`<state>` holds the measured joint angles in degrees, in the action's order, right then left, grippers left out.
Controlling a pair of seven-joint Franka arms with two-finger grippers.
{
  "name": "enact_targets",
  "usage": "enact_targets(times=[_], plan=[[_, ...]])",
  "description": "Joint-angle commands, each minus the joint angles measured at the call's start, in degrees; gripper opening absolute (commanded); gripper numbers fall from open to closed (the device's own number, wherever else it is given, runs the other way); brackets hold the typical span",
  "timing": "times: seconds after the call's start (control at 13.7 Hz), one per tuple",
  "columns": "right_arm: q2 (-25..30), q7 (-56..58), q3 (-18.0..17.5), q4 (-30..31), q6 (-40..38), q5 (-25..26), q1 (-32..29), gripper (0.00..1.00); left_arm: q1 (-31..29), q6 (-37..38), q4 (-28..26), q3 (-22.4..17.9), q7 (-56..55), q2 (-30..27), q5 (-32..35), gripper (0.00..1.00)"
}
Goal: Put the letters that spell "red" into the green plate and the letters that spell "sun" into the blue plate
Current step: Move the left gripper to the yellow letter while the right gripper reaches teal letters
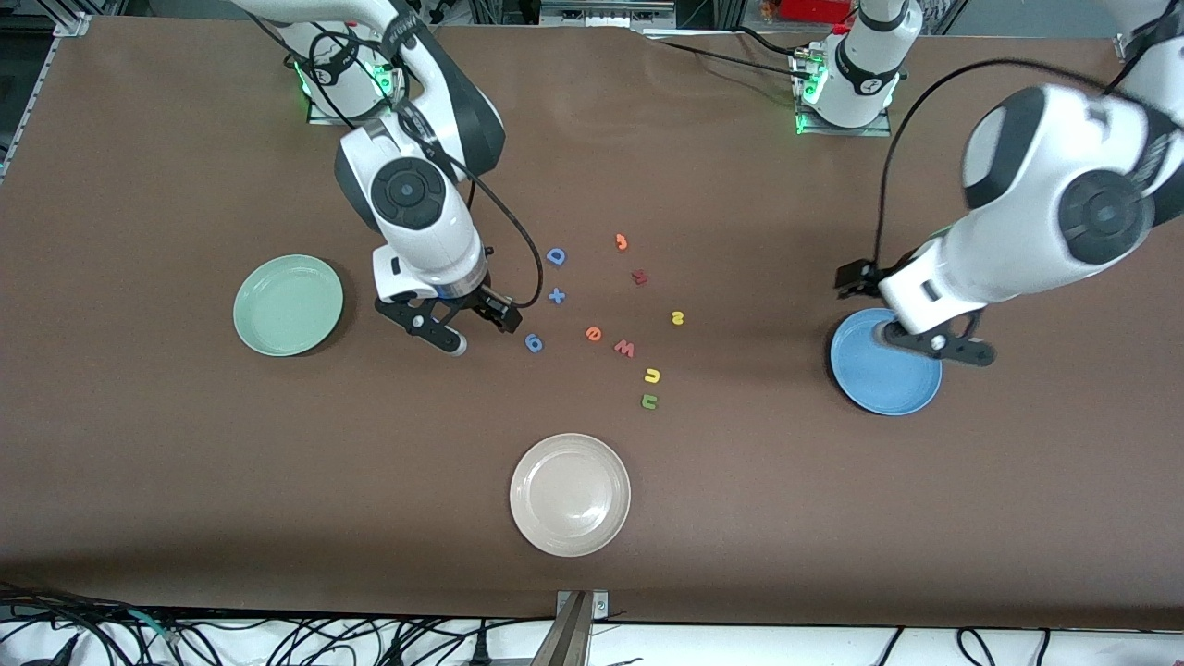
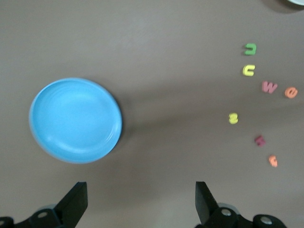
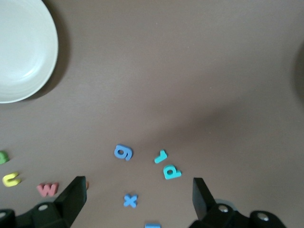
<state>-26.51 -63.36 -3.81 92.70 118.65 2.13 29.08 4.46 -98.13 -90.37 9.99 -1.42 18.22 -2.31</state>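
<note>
A matte brown surface [image 1: 185,462] is seen carrying small foam letters and three smooth round plates with raised rims. The cream-white plate [image 1: 570,494] serves as the landmark, lying closest to the front camera.

The green plate [image 1: 288,304] is set farther from the camera than the cream-white plate, toward the right arm's end; the blue plate [image 1: 884,363] is set toward the left arm's end. Both are seen holding no letters.

The right claw [image 1: 481,333] is held spread, pinching nothing, high over the surface between the green plate and the letter cluster. In the right wrist view the teal "r" [image 3: 160,156] and teal "d" [image 3: 171,171] are found between its fingers, beside a blue "g" [image 3: 123,152] and a blue "x" [image 3: 130,200].

The orange "e" [image 1: 594,333], a red "w" [image 1: 624,348], the yellow "s" [image 1: 677,317], the yellow arch [image 1: 652,375] and the green arch [image 1: 649,400] are spread farther from the camera than the cream-white plate, well apart from both claws.

The left claw [image 1: 934,347] is held spread and empty over the blue plate's rim.
</note>
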Motion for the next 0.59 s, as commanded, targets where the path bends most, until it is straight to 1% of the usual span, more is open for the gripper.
enact_targets(times=[0.0, 0.15, 0.29, 0.37, 0.51], plan=[[0.8, -0.9, 0.3, 6.4, 6.5, -0.7, 0.2, 0.99, 4.3, -4.9, 1.1, -0.3, -2.7, 5.2, 0.5, 1.00], [0.8, -1.0, 0.3, 9.1, 7.7, -0.7, 0.2, 0.99, 7.8, -8.4, 0.9, -0.4, -5.7, 8.0, 0.9, 1.00], [0.8, -1.7, -0.2, 11.9, 8.6, -1.1, 0.2, 0.99, 12.2, -13.4, 0.6, -0.4, -13.4, 10.9, 1.0, 1.00], [0.8, -1.8, -1.1, 13.5, 10.3, -1.3, 0.2, 0.99, 14.2, -14.8, 0.5, -0.4, -18.2, 12.4, 1.5, 1.00], [0.8, -2.8, -1.4, 16.3, 14.0, -1.7, 0.2, 0.99, 16.2, -16.3, 0.3, -0.3, -24.0, 14.6, 6.2, 1.00]])
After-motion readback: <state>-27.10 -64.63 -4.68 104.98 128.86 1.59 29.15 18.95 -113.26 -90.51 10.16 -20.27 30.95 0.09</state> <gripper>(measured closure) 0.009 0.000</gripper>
